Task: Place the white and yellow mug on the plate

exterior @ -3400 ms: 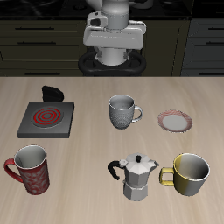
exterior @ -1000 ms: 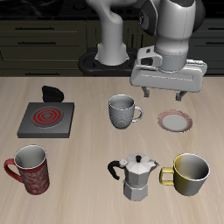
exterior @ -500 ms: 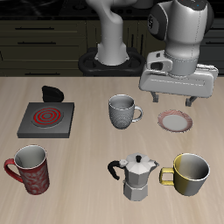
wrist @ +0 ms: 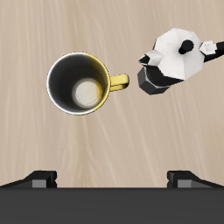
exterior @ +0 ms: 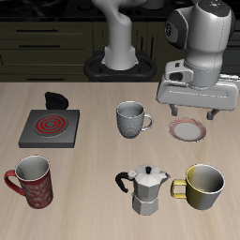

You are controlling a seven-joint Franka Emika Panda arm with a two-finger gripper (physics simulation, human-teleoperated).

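Note:
The white and yellow mug (exterior: 206, 186) stands upright near the table's front edge, its handle pointing at the moka pot. It also shows in the wrist view (wrist: 79, 83), seen from above with a dark inside. The plate (exterior: 188, 129), white with a pinkish-red rim, lies farther back. My gripper (exterior: 193, 113) hangs open and empty in the air, over the plate as the exterior view shows it and well above the mug. In the wrist view the gripper (wrist: 112, 179) has both fingertips spread wide, with the mug apart from them.
A silver moka pot (exterior: 143, 189) stands right beside the yellow mug and shows in the wrist view (wrist: 175, 59). A grey-white patterned mug (exterior: 131, 119) is beside the plate. A red patterned mug (exterior: 33, 181), a square burner (exterior: 49, 127) and a black object (exterior: 56, 99) are on the left side.
My gripper has swung from the back middle of the table over to the plate's side and moved forward and lower. Nothing on the table has moved.

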